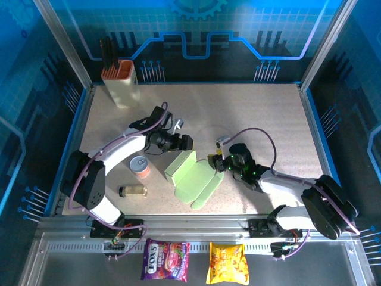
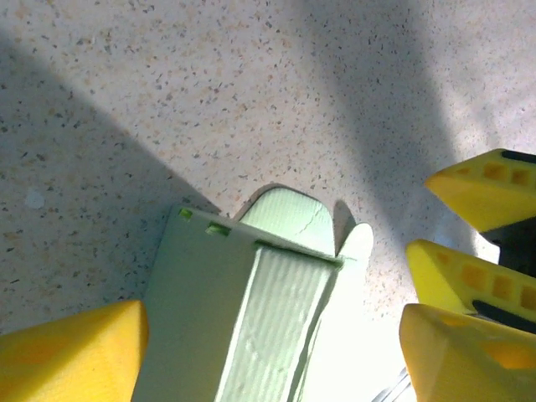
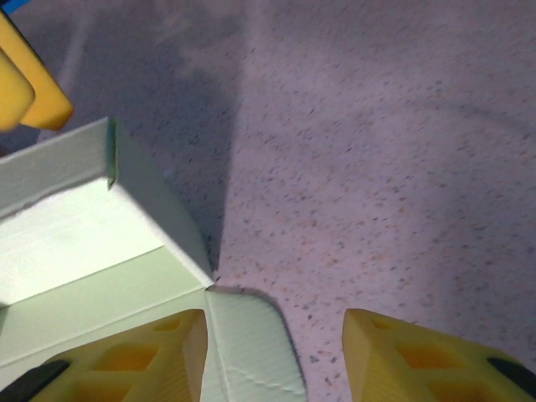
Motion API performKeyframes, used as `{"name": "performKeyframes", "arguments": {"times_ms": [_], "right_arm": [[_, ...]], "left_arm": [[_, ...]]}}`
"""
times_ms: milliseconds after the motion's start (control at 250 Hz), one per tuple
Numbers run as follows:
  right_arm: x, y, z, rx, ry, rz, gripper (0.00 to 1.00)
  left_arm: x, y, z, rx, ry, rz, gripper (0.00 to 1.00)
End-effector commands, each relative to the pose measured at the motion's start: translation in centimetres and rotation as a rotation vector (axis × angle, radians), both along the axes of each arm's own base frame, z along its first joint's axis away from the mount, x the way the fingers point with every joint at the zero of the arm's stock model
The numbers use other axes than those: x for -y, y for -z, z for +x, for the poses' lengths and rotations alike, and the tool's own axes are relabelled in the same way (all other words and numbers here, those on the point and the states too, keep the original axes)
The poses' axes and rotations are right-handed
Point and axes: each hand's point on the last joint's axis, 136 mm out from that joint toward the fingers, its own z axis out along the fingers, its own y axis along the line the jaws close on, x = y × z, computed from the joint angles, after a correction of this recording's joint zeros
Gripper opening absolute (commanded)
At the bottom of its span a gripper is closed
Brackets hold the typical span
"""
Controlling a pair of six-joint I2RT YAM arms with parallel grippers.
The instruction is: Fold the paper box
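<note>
Over on the left, the left gripper is leaning in over the far-left end of the paper box. The box is lying near the middle of the table, partly raised into a shell, with its flaps spreading flat towards the near edge. Seen from that wrist, the jaws are standing released and straddling the raised end. One yellow finger is sitting just beside the box's left wall, and the other is standing clear of the card. To the right, the right gripper is reaching in at the box's right side. Its jaws are parted too and are clasping nothing. A rounded flap is lying between its fingers, right up beside the left-hand one, with bare tabletop in front of the other.
</note>
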Motion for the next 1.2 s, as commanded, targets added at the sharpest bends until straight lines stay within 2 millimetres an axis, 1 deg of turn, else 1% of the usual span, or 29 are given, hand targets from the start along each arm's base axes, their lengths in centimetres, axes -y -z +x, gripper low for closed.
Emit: {"name": "performKeyframes", "arguments": {"times_ms": [0, 92, 172, 348, 468, 559, 759, 935, 1079, 1195], "right_arm": [[1.5, 0.4, -0.1, -0.018, 0.044, -0.02, 0.48], [1.8, 0.2, -0.1, -0.012, 0.052, -0.017, 0.48], [2.0, 0.4, -0.2, -0.011, 0.057, -0.021, 0.48], [2.3, 0.7, -0.3, -0.013, 0.06, -0.03, 0.48], [2.5, 0.7, -0.3, -0.01, 0.059, -0.036, 0.48], [2.6, 0.8, -0.4, -0.011, 0.061, -0.039, 0.48], [2.8, 1.6, -0.6, -0.025, 0.063, -0.042, 0.48], [2.7, 2.0, -0.7, -0.033, 0.059, -0.046, 0.48], [2.8, 2.2, -0.6, -0.031, 0.058, -0.055, 0.48], [2.8, 2.2, -0.6, -0.033, 0.056, -0.056, 0.48]], "left_arm": [[-0.5, 1.3, -1.0, -0.051, 0.036, 0.155, 0.83], [0.3, 1.5, -1.0, -0.057, 0.076, 0.222, 0.83], [0.9, 2.0, -1.2, -0.062, 0.112, 0.29, 0.84], [0.7, 3.9, -1.0, -0.1, 0.141, 0.427, 0.84], [1.0, 5.2, -1.0, -0.129, 0.157, 0.437, 0.81], [1.5, 5.7, -0.9, -0.137, 0.166, 0.439, 0.78], [2.5, 6.0, -0.8, -0.151, 0.175, 0.42, 0.76], [2.8, 6.4, -0.7, -0.164, 0.179, 0.423, 0.75], [2.9, 6.8, -0.8, -0.176, 0.18, 0.428, 0.67], [2.5, 7.2, -0.9, -0.184, 0.182, 0.448, 0.6]]}}
